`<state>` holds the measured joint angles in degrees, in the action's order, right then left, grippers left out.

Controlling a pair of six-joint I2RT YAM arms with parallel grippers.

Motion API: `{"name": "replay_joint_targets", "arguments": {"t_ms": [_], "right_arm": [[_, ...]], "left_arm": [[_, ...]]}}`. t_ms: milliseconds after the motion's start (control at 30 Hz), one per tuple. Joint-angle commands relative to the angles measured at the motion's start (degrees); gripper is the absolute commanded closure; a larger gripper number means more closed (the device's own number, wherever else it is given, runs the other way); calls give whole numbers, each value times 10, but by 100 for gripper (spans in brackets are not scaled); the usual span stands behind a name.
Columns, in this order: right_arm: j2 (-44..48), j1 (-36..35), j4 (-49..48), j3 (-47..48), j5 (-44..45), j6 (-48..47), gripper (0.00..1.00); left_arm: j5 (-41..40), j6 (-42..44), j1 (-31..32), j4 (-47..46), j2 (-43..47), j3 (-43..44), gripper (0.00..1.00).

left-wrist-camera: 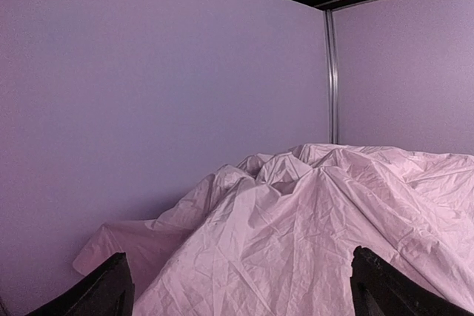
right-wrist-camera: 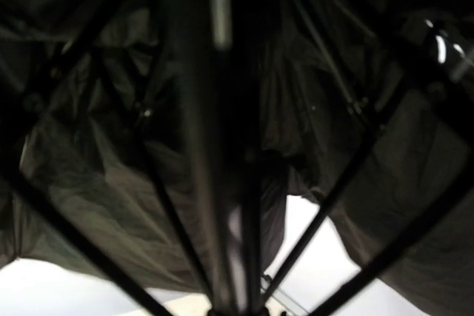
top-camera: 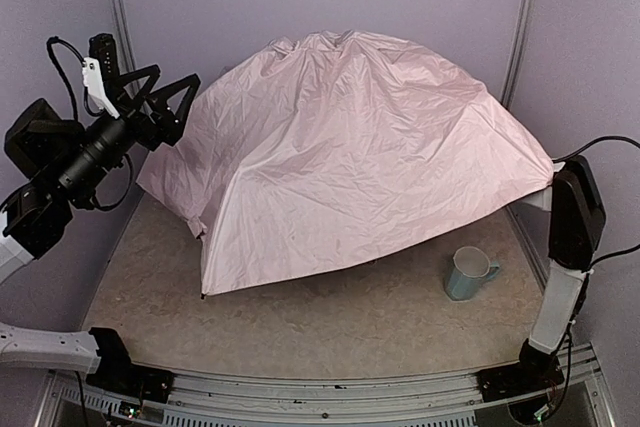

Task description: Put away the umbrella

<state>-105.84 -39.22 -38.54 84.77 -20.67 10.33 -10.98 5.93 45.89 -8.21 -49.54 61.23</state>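
Only the right wrist view shows the underside of the umbrella (top-camera: 350, 147): black lining, dark ribs, blurred shaft (right-wrist-camera: 215, 146). The right gripper is closed on the shaft. Top view: the creased pale pink canopy is held open above the table (top-camera: 300, 327). The left gripper (top-camera: 172, 82) — fingers spread, empty — hangs beside its left edge.

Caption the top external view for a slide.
Open pink umbrella tents the table beside a pale blue mug; the open left claw hovers at its edge.

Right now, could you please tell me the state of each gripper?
Left gripper: open, holding nothing, raised beside the umbrella.
Right gripper: under the umbrella, closed on its shaft.
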Motion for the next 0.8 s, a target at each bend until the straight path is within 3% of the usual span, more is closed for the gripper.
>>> {"name": "replay_joint_targets", "arguments": {"t_ms": [0,133,300,467,567,667,767], "right_arm": [[-14,-3,-19,93,6,16,100],[-29,-6,-4,204,2,19,100],[-26,-23,-15,232,12,9,100],[-49,-28,-36,124,4,32,100],[-107,-27,-56,32,-64,20,100],[-178,-27,-124,-45,-129,23,100],[-221,-26,-187,-83,-118,7,100]], "left_arm": [[-66,9,-9,-23,11,3,1],[-101,7,-18,-45,52,-18,1],[-101,8,-25,-48,90,-23,1],[-107,6,-25,-31,109,-11,1],[-109,11,-25,-20,111,-8,2],[-107,22,-26,-4,78,-8,2],[-69,32,-38,0,23,-14,1]]}}
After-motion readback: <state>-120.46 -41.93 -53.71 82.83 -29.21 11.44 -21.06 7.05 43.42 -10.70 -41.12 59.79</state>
